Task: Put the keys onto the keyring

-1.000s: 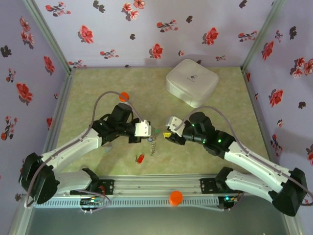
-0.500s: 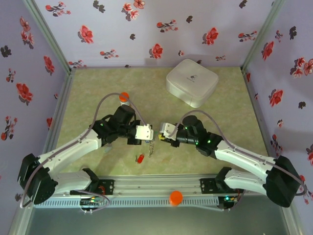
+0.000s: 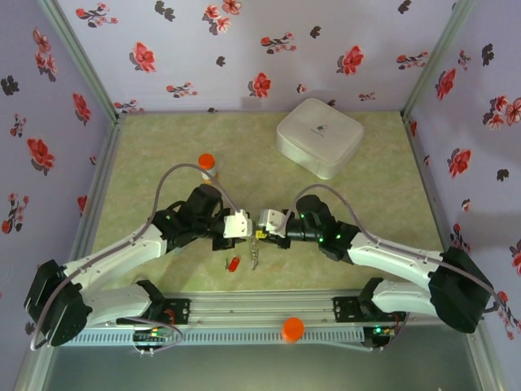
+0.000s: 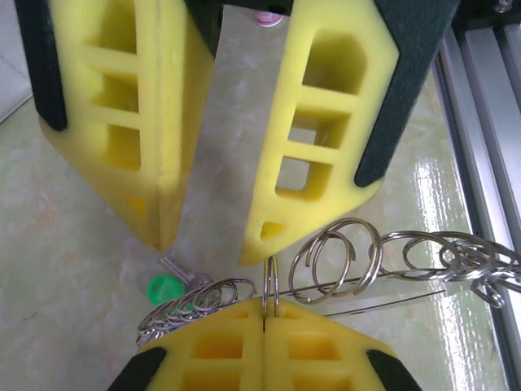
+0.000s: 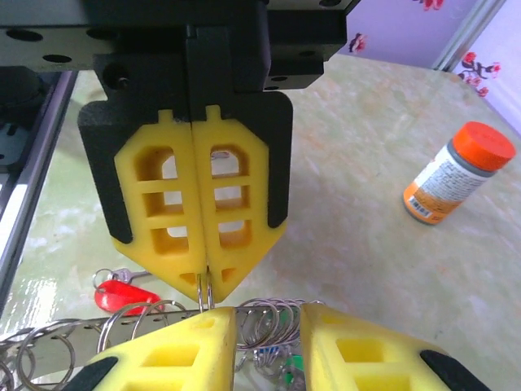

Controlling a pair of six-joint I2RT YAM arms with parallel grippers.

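Seen from above, the two arms meet nose to nose near the front middle of the worktop [image 3: 383, 204]. The left arm [image 3: 122, 248] reaches toward 3 o'clock and the right arm [image 3: 399, 259] toward 9 o'clock, with their tips all but touching. The left jaws are pressed fully together on one thin ring [image 4: 271, 289] of the keyring [image 4: 407, 252], holding it upright. The rest of the chain hangs away limp, trailing to about 6 o'clock in the overhead view. The right jaws stand partway apart with nothing gripped that I can see. A bunch of rings sits at the mouth of their gap, to one side of the pinched ring, so they are the nearer pair to the free links. A green-headed key [image 4: 163, 287] lies under the rings beside the left jaws, and I can't tell whether it's threaded on. The red key [image 3: 234, 263] lies loose on the worktop at about 7 o'clock from where the tips meet, near the chain's lower end but apart from it. To my eye the coming move turns on that held ring. It meets the right jaws thin edge first, its flat running along the line between the arms, so a key would have to come in across that edge.
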